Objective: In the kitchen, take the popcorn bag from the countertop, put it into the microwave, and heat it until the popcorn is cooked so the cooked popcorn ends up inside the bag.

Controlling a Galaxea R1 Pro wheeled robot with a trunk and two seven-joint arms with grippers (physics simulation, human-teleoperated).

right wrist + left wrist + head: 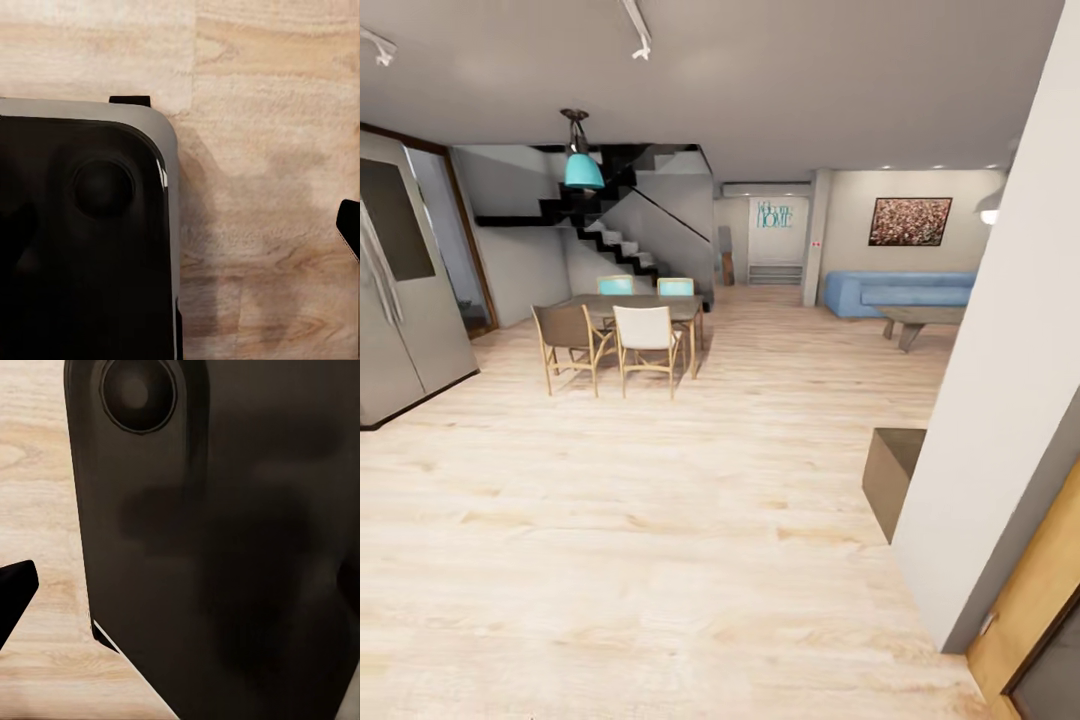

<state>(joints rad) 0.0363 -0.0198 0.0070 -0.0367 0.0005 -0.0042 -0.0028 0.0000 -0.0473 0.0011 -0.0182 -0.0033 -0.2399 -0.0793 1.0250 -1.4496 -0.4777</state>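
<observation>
The popcorn bag, the countertop, the microwave and the popcorn are out of view. The head view looks across an open dining and living room with a pale wood floor (660,540). In the left wrist view, one black fingertip (13,589) of my left gripper juts in beside my dark robot body (225,547), above the floor. In the right wrist view, a black fingertip (349,229) of my right gripper shows at the picture's edge, with the dark body (82,240) beside it. Its other finger shows faintly at the left edge, against the dark body.
A steel fridge (400,300) stands at the left. Ahead are a dining table (650,303) with several chairs, a staircase (610,235) and a blue sofa (895,290). A white wall (1000,380), a brown box (890,475) and a wooden door (1035,620) are close on the right.
</observation>
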